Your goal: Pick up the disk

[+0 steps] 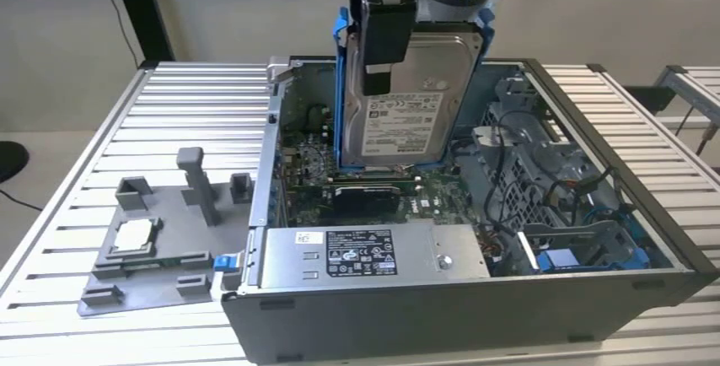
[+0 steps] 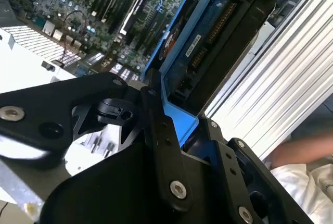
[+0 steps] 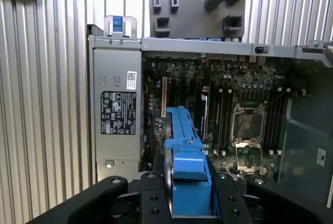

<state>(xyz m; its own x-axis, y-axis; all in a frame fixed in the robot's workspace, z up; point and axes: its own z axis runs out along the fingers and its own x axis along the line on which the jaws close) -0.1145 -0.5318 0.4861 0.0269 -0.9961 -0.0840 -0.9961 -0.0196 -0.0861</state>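
The disk (image 1: pixel 411 104) hangs upright above the open computer case (image 1: pixel 473 298). It is silver-grey metal with a white barcode label and a blue plastic frame along its edges. My gripper (image 1: pixel 392 50) comes down from above and is shut on the disk's upper part, one black finger (image 1: pixel 383 29) lying over its labelled face. The disk's lower edge is just above the motherboard (image 1: pixel 372 189). In the first wrist view the blue frame of the disk (image 3: pixel 184 156) sits clamped in my gripper (image 3: pixel 186 187). The second wrist view has the disk's (image 2: pixel 208 41) connector side beyond my gripper (image 2: pixel 184 130).
A grey power supply box (image 1: pixel 360 252) with a black-white label lies along the case's front wall. Cables and a drive cage (image 1: pixel 562 214) fill the exterior view's right. A grey fixture (image 1: pixel 158 239) holding a small square chip (image 1: pixel 133 233) sits on the slatted table (image 1: pixel 191 104). A person's sleeve (image 2: pixel 307 182) is nearby.
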